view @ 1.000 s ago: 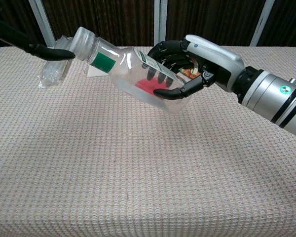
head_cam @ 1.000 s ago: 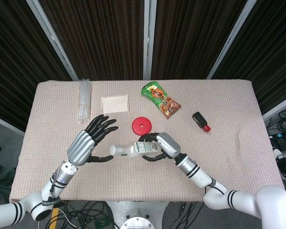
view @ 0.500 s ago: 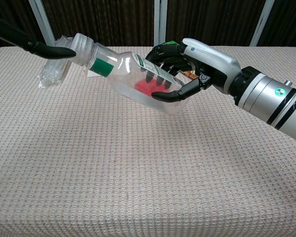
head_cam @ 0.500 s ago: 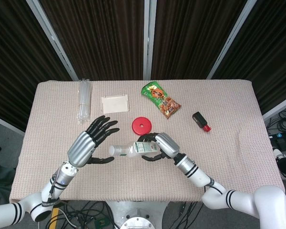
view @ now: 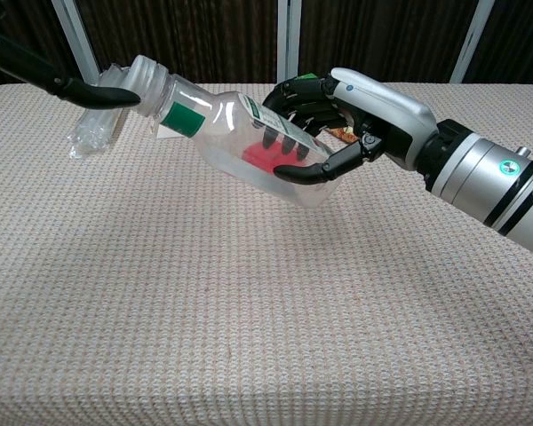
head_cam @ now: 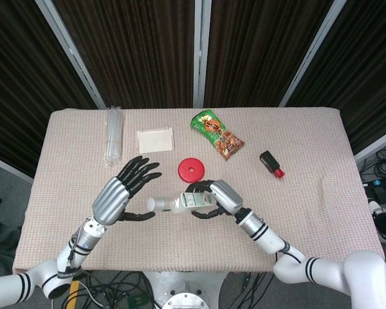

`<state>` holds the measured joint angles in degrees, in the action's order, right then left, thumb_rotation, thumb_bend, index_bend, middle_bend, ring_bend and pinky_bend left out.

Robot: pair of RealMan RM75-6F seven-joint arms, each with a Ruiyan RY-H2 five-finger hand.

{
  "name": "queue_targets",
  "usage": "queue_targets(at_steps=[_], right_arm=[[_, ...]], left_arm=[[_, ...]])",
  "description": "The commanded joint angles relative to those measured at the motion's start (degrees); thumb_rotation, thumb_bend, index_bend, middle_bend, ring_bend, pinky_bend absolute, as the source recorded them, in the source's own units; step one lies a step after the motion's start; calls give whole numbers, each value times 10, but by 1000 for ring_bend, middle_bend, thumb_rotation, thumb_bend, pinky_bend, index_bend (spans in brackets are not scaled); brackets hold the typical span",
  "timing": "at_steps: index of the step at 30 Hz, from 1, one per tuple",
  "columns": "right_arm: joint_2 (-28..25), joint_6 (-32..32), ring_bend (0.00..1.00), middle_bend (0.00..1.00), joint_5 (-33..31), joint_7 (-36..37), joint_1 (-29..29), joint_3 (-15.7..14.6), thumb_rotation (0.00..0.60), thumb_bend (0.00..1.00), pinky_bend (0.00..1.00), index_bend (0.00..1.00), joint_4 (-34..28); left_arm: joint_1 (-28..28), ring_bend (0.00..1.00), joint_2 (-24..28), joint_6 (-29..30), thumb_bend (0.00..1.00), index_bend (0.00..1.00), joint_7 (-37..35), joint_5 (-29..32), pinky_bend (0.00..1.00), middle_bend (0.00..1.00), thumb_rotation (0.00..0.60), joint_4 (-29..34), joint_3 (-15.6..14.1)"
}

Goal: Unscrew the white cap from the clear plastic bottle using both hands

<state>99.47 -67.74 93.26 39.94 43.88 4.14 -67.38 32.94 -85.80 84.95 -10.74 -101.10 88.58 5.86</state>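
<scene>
The clear plastic bottle (head_cam: 183, 202) lies tilted in the air above the table, and my right hand (head_cam: 220, 195) grips its lower body. Its white cap (head_cam: 154, 203) points toward my left hand (head_cam: 118, 194). That hand's fingers are spread above the cap, and its thumb lies just beneath it. In the chest view the bottle (view: 240, 142) slopes up to the left, with the right hand (view: 355, 102) wrapped round its base. A dark fingertip of the left hand (view: 89, 91) touches the cap (view: 147, 75); the rest of that hand is out of frame.
A red disc (head_cam: 191, 170) lies just beyond the bottle. At the back are a green snack bag (head_cam: 217, 134), a white card (head_cam: 156, 140) and a clear packet of tubes (head_cam: 114, 135). A small black and red item (head_cam: 271, 163) lies to the right.
The bottle has hardly moved, with the cap against the left thumb. The left hand stays spread, and the right hand keeps its grip.
</scene>
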Motion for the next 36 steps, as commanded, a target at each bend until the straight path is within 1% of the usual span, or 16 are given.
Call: queue_targets(at_steps=[1, 6, 10, 11, 14, 16, 31, 36], right_arm=[[0, 1, 419, 540, -1, 0, 0, 0, 600, 411, 491, 579, 1], [0, 1, 419, 540, -3, 0, 1, 2, 600, 411, 491, 580, 2], [-3, 0, 419, 540, -4, 2, -1, 3, 600, 412, 492, 579, 3], [-4, -1, 419, 540, -5, 2, -2, 3, 600, 412, 492, 579, 3], [-6, -3, 419, 540, -6, 6, -4, 2, 600, 412, 492, 579, 1], [-5, -3, 419, 540, -4, 9, -4, 1, 600, 412, 492, 579, 2], [-3, -7, 427, 542, -1, 16, -4, 1, 600, 412, 499, 579, 2], [-3, -8, 427, 543, 0, 18, -3, 1, 600, 412, 501, 579, 1]], left_arm=[[1, 0, 1, 0, 0, 163, 2, -1, 0, 88, 600, 1, 1], [1, 0, 0, -1, 0, 163, 2, -1, 0, 88, 600, 3, 0], [-4, 0, 4, 4, 0, 170, 1, -5, 0, 88, 600, 1, -7], [-5, 0, 6, 5, 0, 186, -3, -6, 0, 88, 600, 1, -10], [-9, 0, 12, 5, 0, 302, -19, -7, 0, 88, 600, 0, -19], [-9, 0, 14, -1, 1, 332, -19, -2, 0, 88, 600, -2, -19], [-3, 0, 12, -13, 203, 374, -20, 2, 0, 88, 600, 1, -16], [-1, 0, 12, -19, 231, 377, -18, 4, 0, 88, 600, 2, -16]])
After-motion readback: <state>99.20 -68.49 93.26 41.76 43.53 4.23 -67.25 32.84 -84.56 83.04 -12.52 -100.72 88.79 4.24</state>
